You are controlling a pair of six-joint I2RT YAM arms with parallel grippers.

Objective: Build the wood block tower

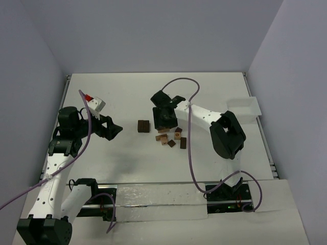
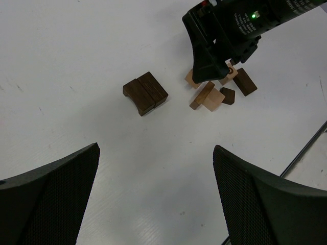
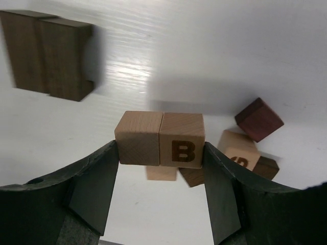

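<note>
Tan blocks (image 3: 159, 138), two abreast, sit pinched in the right hand (image 3: 161, 153); left hand (image 2: 156, 153) spread, empty. No tower yet: loose blocks (image 1: 171, 139) lie near the dark brown pair (image 1: 143, 125).

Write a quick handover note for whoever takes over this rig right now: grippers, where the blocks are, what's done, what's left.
Left gripper: open, empty, over bare table, facing the dark brown pair.
Right gripper: shut on two tan blocks held side by side, one marked B, over the loose pile.
The dark brown pair lies apart, left of the pile in the top view.
Done: no tower clearly stacked yet.
Left: set the held pair down, probably on the dark pair, then stack the loose blocks.
</note>
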